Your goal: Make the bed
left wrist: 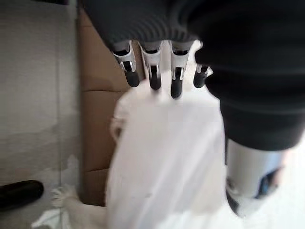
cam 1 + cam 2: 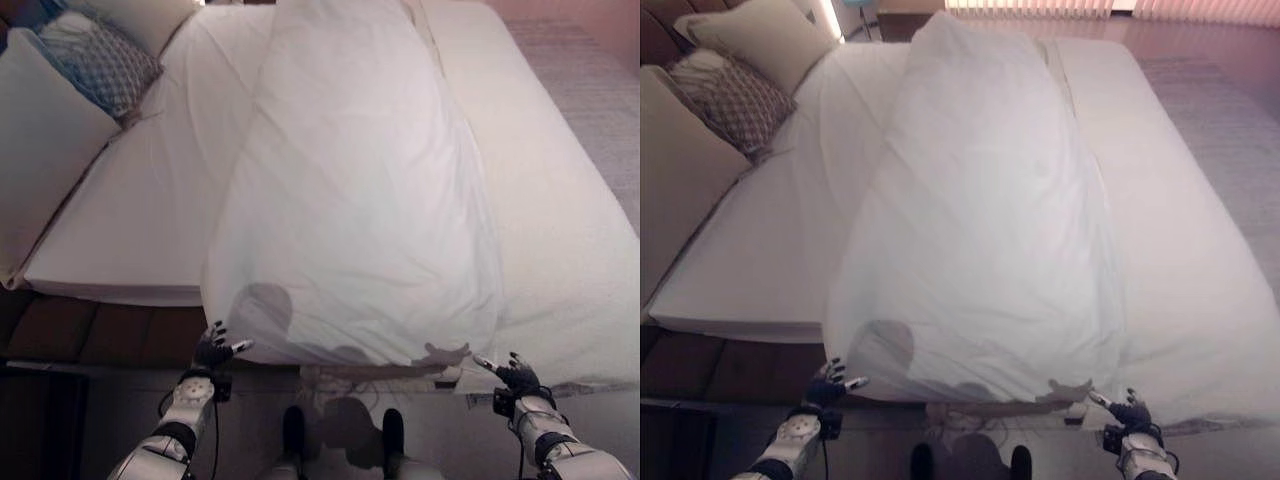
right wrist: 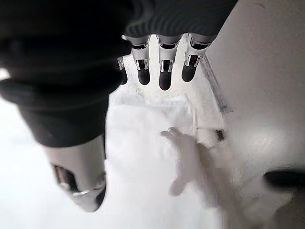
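Left hand (image 2: 214, 349) and right hand (image 2: 516, 374) hover fingers spread, empty, at the near long side of the white-sheeted mattress (image 2: 150, 215); bunched white duvet (image 2: 360, 210) lies crosswise over its middle; patterned cushion (image 2: 105, 65) and cream pillow (image 2: 35, 140) at the head; wrist views: straight fingers (image 1: 152, 71) above white cloth, brown bed frame (image 1: 97, 124) beside; no legible writing.

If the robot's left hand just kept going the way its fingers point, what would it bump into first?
Most likely the near corner of the white bunched duvet hanging over the bed's edge; the left hand points at it with open fingers. Depth is unclear, so the gap is hard to judge.
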Tool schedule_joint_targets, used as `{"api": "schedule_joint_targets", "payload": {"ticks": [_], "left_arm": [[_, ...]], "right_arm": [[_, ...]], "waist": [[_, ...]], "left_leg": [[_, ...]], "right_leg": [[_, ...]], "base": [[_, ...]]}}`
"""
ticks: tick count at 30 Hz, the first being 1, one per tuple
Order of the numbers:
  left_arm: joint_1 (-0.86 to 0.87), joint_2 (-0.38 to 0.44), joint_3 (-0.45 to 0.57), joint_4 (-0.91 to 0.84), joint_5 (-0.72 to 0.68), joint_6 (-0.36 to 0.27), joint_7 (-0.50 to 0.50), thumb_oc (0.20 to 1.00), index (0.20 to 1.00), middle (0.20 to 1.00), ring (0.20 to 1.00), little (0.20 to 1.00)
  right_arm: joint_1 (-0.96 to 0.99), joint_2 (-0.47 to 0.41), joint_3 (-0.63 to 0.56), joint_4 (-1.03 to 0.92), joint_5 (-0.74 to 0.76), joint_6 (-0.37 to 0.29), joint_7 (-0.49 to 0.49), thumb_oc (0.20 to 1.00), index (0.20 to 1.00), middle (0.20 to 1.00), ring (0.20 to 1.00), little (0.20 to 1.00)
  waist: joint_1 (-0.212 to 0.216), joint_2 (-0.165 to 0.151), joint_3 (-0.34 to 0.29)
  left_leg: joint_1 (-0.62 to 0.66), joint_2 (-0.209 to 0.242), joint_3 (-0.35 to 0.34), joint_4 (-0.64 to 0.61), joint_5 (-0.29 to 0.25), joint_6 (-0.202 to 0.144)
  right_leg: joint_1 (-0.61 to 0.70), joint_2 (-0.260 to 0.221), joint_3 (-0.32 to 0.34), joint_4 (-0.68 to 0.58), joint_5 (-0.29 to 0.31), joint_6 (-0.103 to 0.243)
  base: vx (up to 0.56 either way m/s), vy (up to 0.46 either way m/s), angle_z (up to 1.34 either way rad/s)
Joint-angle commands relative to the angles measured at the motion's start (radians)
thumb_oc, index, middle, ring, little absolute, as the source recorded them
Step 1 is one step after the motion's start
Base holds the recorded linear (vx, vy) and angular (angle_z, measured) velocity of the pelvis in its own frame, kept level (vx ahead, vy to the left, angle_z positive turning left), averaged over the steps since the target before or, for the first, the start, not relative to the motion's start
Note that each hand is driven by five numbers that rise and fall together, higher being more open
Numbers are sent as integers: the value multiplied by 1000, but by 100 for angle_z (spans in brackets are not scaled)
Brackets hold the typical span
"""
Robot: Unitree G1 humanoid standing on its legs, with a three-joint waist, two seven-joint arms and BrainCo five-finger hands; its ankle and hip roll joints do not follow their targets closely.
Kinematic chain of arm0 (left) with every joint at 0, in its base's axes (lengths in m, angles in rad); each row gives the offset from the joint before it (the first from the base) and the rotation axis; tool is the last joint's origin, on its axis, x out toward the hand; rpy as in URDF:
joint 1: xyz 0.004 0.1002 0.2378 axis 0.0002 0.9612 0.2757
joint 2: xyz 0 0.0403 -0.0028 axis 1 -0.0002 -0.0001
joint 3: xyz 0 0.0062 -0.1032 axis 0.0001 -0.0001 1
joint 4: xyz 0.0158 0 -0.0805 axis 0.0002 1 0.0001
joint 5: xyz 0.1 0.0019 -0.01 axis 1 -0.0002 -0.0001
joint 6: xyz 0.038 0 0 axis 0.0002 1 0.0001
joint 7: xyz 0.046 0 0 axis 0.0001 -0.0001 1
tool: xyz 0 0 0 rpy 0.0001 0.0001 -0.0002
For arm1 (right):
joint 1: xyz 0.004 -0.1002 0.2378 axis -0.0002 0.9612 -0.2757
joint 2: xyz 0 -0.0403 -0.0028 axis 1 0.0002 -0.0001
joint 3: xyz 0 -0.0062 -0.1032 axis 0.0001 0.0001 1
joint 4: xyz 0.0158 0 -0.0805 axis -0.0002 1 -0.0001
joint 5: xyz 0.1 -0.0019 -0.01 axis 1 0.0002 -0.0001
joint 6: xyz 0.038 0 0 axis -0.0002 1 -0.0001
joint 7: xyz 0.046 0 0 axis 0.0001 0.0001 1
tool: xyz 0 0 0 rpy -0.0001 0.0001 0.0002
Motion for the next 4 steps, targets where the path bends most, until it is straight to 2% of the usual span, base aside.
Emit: {"api": "schedule_joint_targets", "payload": {"ticks": [1, 4], "left_arm": [[-16, -21, -12, 85, 101, 6, -33, 1000, 1000, 1000, 1000, 1000], [34, -52, -4, 106, 124, 18, -51, 1000, 1000, 1000, 1000, 1000]], "right_arm": [[30, 21, 14, 27, 2, -19, 30, 1000, 1000, 1000, 1000, 1000], [82, 47, 56, 57, -102, 6, 44, 1000, 1000, 1000, 1000, 1000]], "waist": [[26, -32, -34], [30, -33, -69]], "left_leg": [[-1, -21, -20, 60, -30, 4], [39, -18, -20, 61, -48, 11]], "right_leg": [[-37, -30, 32, 68, 27, 49], [5, -30, 31, 67, 13, 49]], "base": [[119, 3, 3], [107, 0, 0]]}}
